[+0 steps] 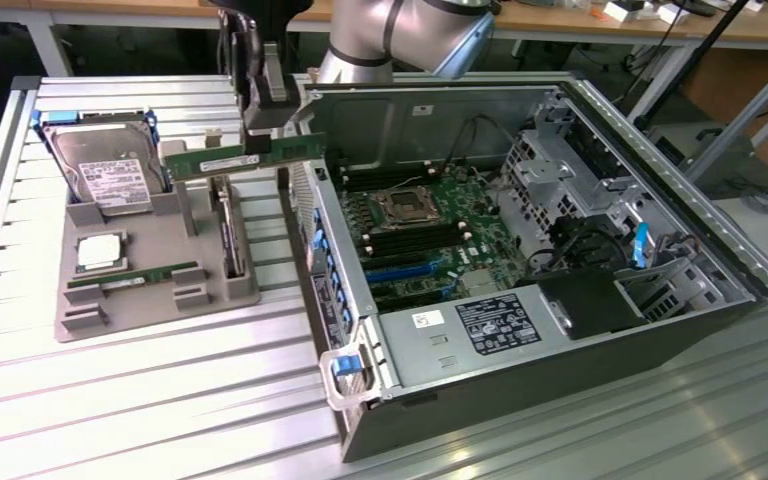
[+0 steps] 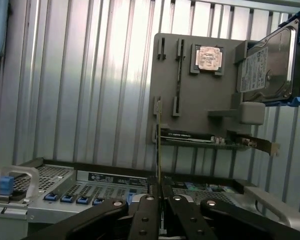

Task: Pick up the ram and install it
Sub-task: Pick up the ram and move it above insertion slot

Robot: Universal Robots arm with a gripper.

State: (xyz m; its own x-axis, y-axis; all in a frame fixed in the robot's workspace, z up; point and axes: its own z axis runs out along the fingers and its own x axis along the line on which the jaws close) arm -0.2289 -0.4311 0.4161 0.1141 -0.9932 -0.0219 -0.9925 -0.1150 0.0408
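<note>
Gripper (image 1: 267,122) clenched on the ram (image 1: 244,156), gripping its upper edge. The stick hangs level and lengthwise in the air above the gray holder tray (image 1: 144,310), just beside the open computer case (image 1: 558,400). In the wrist view the stick runs edge-on out from between the fingers (image 2: 146,210). The tray carries a hard drive (image 1: 104,170), processor chip (image 1: 100,252), second memory stick (image 1: 131,278) and expansion card (image 1: 231,235). The motherboard (image 1: 438,240) sits inside the case.
</note>
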